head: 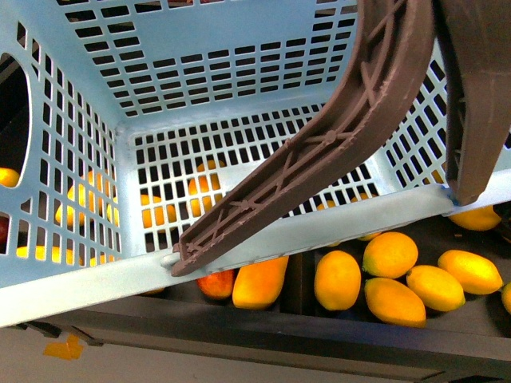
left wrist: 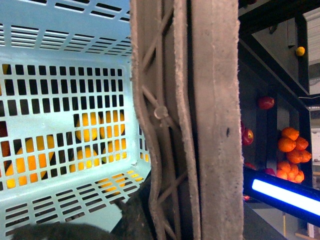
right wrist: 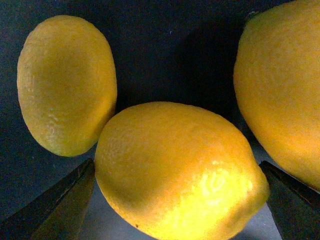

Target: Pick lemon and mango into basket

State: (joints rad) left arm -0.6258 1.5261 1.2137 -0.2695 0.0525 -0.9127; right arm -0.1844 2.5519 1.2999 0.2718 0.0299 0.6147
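The light teal basket (head: 239, 96) fills most of the front view, held above a dark shelf, with its brown handles (head: 335, 136) across it. It looks empty. My left gripper (left wrist: 137, 217) is shut on the basket's handles (left wrist: 200, 125). My right gripper (right wrist: 176, 199) is closed, with a dark finger (right wrist: 60, 200) on either side of a deep yellow lemon (right wrist: 175, 170), touching its skin. Two more lemons (right wrist: 67, 82) lie beside it. In the front view several lemons (head: 391, 255) lie on the shelf. The mango (head: 259, 283) shows partly under the basket's rim. My right gripper is not seen there.
A red-and-yellow fruit (head: 215, 283) lies next to the mango. More yellow fruit (head: 80, 199) shows through the basket's slots. The shelf's dark front edge (head: 239, 335) runs below. Oranges (left wrist: 292, 150), red fruits (left wrist: 266, 102) and a lit bar (left wrist: 285, 195) show in the left wrist view.
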